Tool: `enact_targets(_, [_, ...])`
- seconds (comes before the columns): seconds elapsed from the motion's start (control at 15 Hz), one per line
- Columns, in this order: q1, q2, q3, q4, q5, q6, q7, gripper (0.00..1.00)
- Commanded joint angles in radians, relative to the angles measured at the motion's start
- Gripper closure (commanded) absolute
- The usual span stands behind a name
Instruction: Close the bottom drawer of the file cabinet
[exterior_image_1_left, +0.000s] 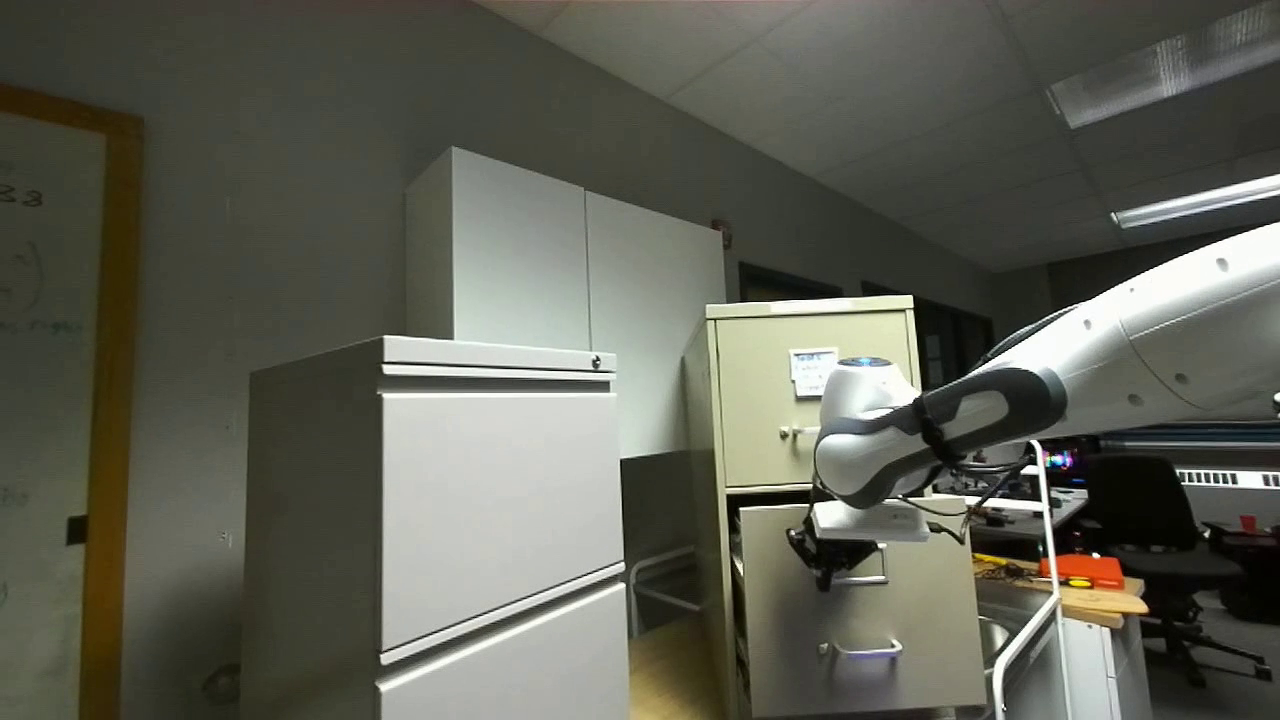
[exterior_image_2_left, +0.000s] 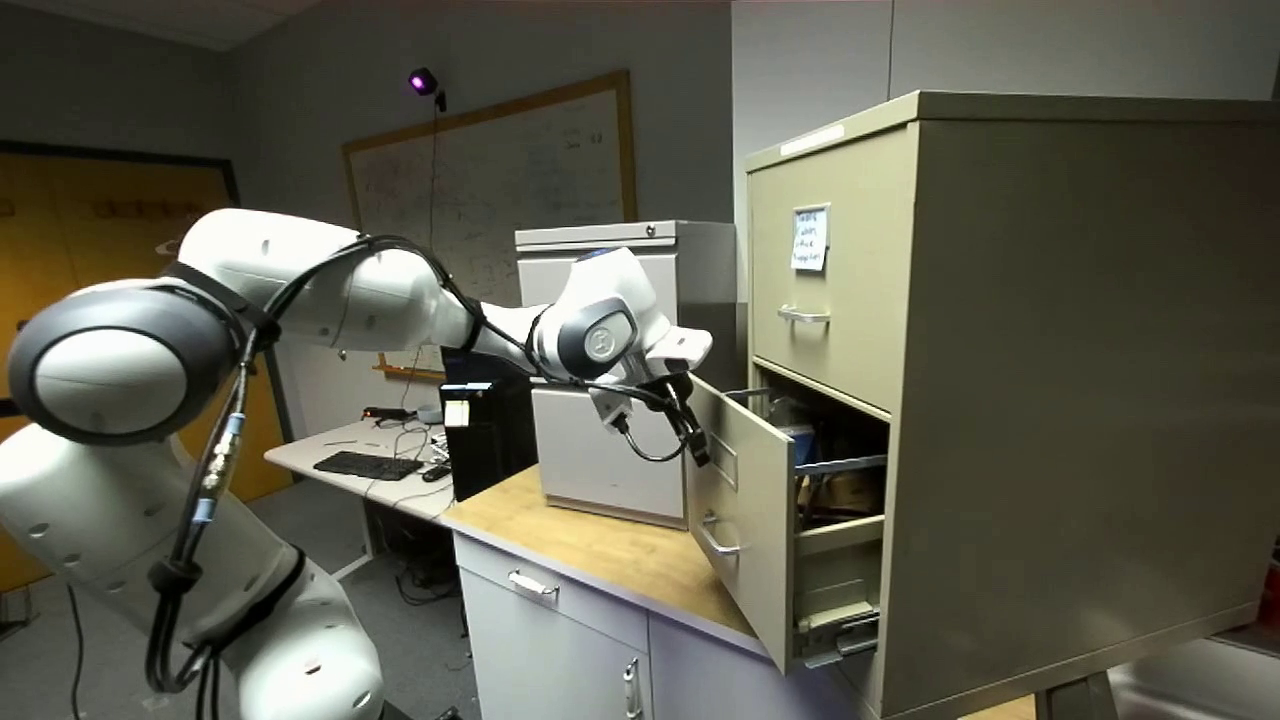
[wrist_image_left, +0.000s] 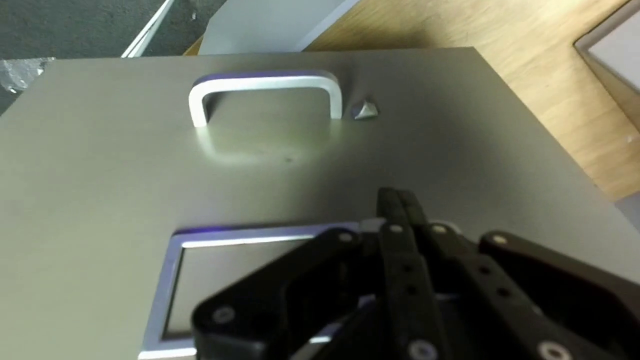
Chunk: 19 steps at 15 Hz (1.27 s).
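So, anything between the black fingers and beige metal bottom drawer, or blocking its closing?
Nothing visible between fingers and bottom drawer, or in its path into the beige metal file cabinet; deep inside is hidden.

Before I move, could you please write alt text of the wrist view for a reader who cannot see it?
The front of the bottom drawer fills most of the frame, shown upside down: silver handle near the top, label holder below, partly hidden by shut black jaws at lower right.
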<state>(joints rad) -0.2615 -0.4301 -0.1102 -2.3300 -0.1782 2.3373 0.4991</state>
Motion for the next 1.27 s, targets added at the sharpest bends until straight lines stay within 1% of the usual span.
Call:
enact_targets(0.0, [-0.067, 0.113, 0.055, 0.08, -0.025, 0.141, 0.156, 1.0])
enact_targets(0.13, [-0.095, 0.15, 0.071, 0.109, -0.053, 0.177, 0.239, 1.0])
enact_targets(0.27, [-0.122, 0.213, 0.086, 0.159, -0.104, 0.211, 0.334, 1.0])
enact_targets(0.47, [-0.145, 0.303, 0.101, 0.252, -0.227, 0.224, 0.507, 1.0])
enact_targets(0.53, [-0.166, 0.334, 0.12, 0.286, -0.273, 0.224, 0.568, 1.0])
enact_targets(0.6, [-0.171, 0.365, 0.126, 0.323, -0.327, 0.215, 0.632, 1.0])
enact_targets(0.67, [-0.143, 0.394, 0.1, 0.363, -0.392, 0.196, 0.698, 1.0])
enact_targets(0.73, [-0.132, 0.422, 0.091, 0.396, -0.454, 0.181, 0.765, 1.0])
enact_targets(0.87, [-0.091, 0.467, 0.064, 0.458, -0.529, 0.126, 0.847, 1.0])
enact_targets(0.93, [-0.07, 0.476, 0.055, 0.484, -0.552, 0.072, 0.873, 1.0])
enact_targets(1.0, [-0.102, 0.487, 0.097, 0.501, -0.559, 0.037, 0.886, 1.0])
enact_targets(1.07, [-0.088, 0.491, 0.096, 0.514, -0.566, -0.004, 0.89, 1.0])
enact_targets(1.13, [-0.026, 0.5, 0.043, 0.533, -0.574, -0.045, 0.885, 1.0])
enact_targets(1.2, [-0.015, 0.51, 0.036, 0.548, -0.579, -0.081, 0.875, 0.99])
